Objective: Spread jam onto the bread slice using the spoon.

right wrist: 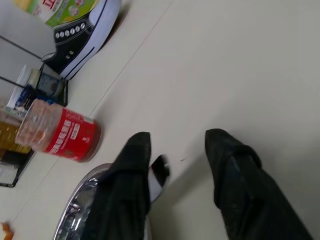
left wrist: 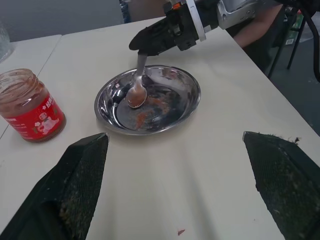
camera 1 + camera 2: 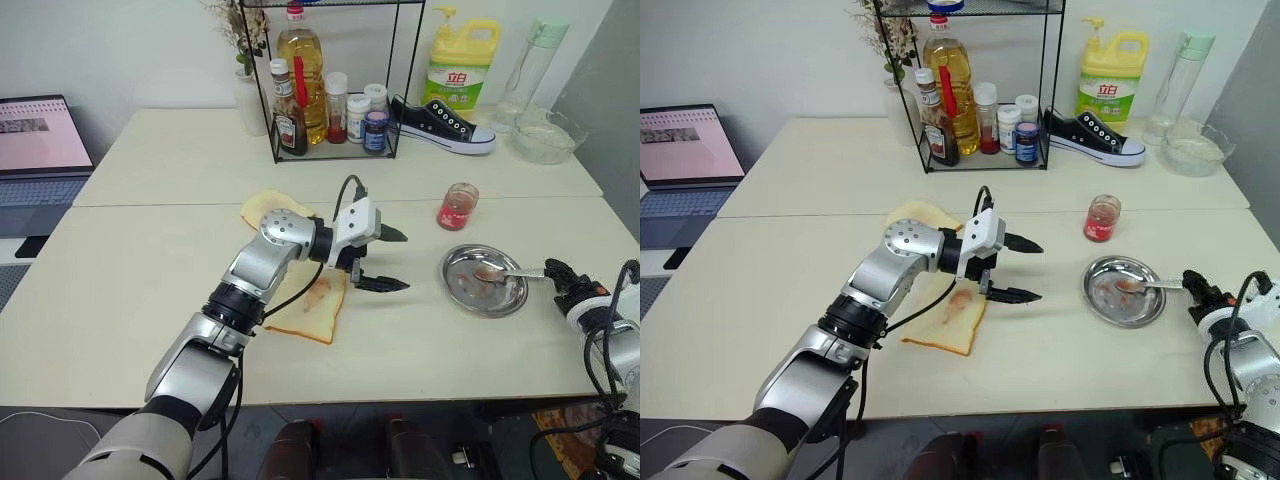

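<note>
Reaching across the middle of the table, the left arm is held bent at the elbow, and the left gripper (image 3: 385,260) is seen with its jaws spread wide and nothing between them, held well above the bare tabletop just past the right edge of the bread slice (image 3: 312,304). The slice lies flat near the table's centre, pale with a tan crust, and a reddish smear is seen on its face. A second piece of bread (image 3: 268,206) is partly hidden behind the arm.

Near the table's right edge the right gripper (image 3: 556,272) is held low, its fingers parted, with the end of the spoon's handle at or between them; whether the handle is gripped cannot be told. The spoon (image 2: 136,93) is seen lying in the round steel dish (image 3: 510,295), its red-stained bowl resting on the dish floor and its handle laid over the rim. Red smears are seen in the dish. The jam jar (image 3: 457,206) stands open behind the dish, towards the far side. Bare tabletop is left between the bread and the dish, and along the near edge.
</note>
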Motion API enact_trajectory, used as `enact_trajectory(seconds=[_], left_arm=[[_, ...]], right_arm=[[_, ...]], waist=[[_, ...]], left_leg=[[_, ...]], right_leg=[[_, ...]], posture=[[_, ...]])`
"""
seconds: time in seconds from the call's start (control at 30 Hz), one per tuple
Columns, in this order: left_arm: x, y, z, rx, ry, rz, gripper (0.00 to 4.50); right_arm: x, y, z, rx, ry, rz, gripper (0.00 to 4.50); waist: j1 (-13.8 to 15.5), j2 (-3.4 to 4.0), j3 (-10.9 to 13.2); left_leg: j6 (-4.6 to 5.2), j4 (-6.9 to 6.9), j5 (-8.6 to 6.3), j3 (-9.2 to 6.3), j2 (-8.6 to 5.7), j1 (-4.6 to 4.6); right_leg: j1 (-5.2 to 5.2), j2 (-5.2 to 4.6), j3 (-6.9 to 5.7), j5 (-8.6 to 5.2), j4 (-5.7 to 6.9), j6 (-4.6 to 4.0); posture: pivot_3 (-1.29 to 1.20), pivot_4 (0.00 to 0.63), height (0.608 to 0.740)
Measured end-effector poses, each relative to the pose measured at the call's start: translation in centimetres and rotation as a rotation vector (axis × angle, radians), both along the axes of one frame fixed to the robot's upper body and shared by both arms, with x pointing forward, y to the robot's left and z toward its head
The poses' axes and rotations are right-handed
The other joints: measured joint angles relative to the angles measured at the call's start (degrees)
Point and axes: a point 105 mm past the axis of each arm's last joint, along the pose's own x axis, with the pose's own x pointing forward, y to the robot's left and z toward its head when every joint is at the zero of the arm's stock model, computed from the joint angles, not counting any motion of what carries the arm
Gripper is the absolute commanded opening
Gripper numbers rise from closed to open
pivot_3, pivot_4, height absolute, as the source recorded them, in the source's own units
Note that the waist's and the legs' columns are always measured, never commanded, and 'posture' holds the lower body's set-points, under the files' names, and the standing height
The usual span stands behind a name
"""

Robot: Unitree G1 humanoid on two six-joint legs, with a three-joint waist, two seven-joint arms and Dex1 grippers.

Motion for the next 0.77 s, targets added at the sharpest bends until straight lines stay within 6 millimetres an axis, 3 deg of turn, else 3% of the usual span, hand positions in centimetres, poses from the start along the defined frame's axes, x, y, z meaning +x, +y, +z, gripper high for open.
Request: enact_trajectory(seconds=[0.1, 0.13, 0.23, 0.33, 0.43, 0.5, 0.67, 0.73, 0.77], left_arm=[[-0.1, -0.1, 0.1, -0.001, -0.006, -0.003, 4.5], [-0.1, 0.0, 0.2, -0.002, -0.007, -0.002, 4.5], [0.3, 0.8, 0.5, 0.0, -0.01, 0.026, 4.5], [1.3, 3.5, 1.2, 0.02, 0.01, 0.108, 4.5], [2.0, 8.2, 2.2, 0.043, 0.077, 0.222, 4.5], [2.0, 11.6, 2.5, 0.075, 0.111, 0.299, 4.5], [0.2, 21.2, 2.0, 0.176, 0.215, 0.525, 4.5], [-1.0, 23.8, 2.1, 0.192, 0.249, 0.591, 4.5], [-1.6, 24.1, 2.1, 0.199, 0.25, 0.592, 4.5]], right_arm=[[-0.5, -1.0, 0.6, 0.018, -0.009, -0.052, 4.29], [-0.5, -1.2, 0.9, 0.01, -0.009, -0.062, 4.45], [-0.6, -2.0, 3.7, -0.089, -0.041, -0.071, 4.45], [-0.5, -1.0, 8.3, -0.357, -0.073, 0.066, 4.45], [-0.1, 4.3, 11.4, -0.673, -0.107, 0.387, 4.45], [-0.2, 8.0, 11.5, -0.799, -0.118, 0.62, 4.45], [-2.5, 14.6, 9.9, -0.835, -0.132, 1.147, 4.45], [-3.8, 16.2, 10.3, -0.832, -0.153, 1.306, 4.45], [-4.3, 16.8, 10.4, -0.833, -0.162, 1.362, 4.45]], waist=[[0.0, 0.01, 0.0], [0.0, 0.02, 0.0], [-0.1, 0.08, 0.0], [-0.4, 0.21, 0.0], [-1.1, 0.22, 0.0], [-1.4, 0.22, 0.0], [-1.5, 0.18, 0.2], [-1.2, 0.08, 0.2], [-0.8, 0.02, 0.2]], left_leg=[[0.0, 0.0, 0.0, 0.0, 0.0, 0.01], [0.0, 0.0, 0.0, 0.01, 0.0, 0.0], [0.0, 0.0, 0.0, 0.02, 0.0, 0.01], [0.0, -0.01, 0.0, 0.04, 0.04, 0.01], [0.01, -0.02, 0.0, -0.08, 0.21, 0.01], [0.0, -0.04, -0.01, -0.16, 0.29, 0.02], [0.0, -0.04, -0.01, -0.17, 0.29, -0.03], [0.0, -0.01, -0.01, -0.19, 0.29, -0.04], [-0.01, 0.0, -0.01, -0.23, 0.23, -0.04]], right_leg=[[0.0, 0.0, 0.01, 0.0, 0.0, 0.0], [0.0, 0.0, 0.01, 0.0, 0.01, 0.0], [-0.01, 0.01, 0.02, 0.0, 0.01, 0.0], [-0.05, 0.07, 0.04, 0.0, 0.01, 0.0], [-0.06, 0.29, -0.03, -0.01, -0.01, 0.0], [-0.06, 0.39, -0.08, -0.01, -0.02, 0.0], [-0.11, 0.33, -0.07, -0.01, -0.06, -0.02], [-0.1, 0.03, -0.1, -0.02, -0.08, -0.02], [-0.04, -0.09, -0.11, -0.02, -0.09, -0.02]], posture=[[0.0, 0.15, 0.74], [0.0, 0.15, 0.74], [0.0, 0.15, 0.74], [0.0, 0.15, 0.74], [0.0, 0.15, 0.74], [0.0, 0.15, 0.74], [0.0, 0.15, 0.74], [0.0, 0.15, 0.74], [0.0, 0.15, 0.74]])
